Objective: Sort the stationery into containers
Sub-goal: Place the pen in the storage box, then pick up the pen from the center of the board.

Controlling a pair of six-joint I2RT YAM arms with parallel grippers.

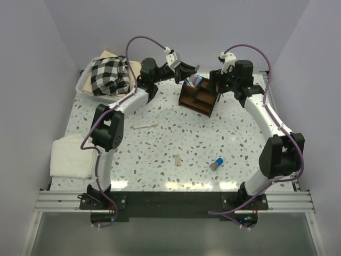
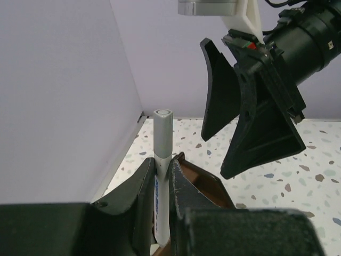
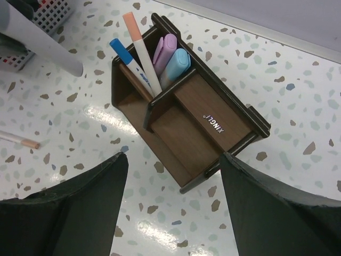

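Bright, even light fell from overhead, with soft shadows. Glare patches lay on the glossy desk [image 1: 176,184] at 6 o'clock in the top view and at 9 o'clock of the organizer [image 3: 202,122]. The wrist views' nearest foreground was blurred.

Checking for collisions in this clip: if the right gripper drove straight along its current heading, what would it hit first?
Likely the desk organizer, at its empty lower part; the open right gripper points down at it. Depth is unclear.
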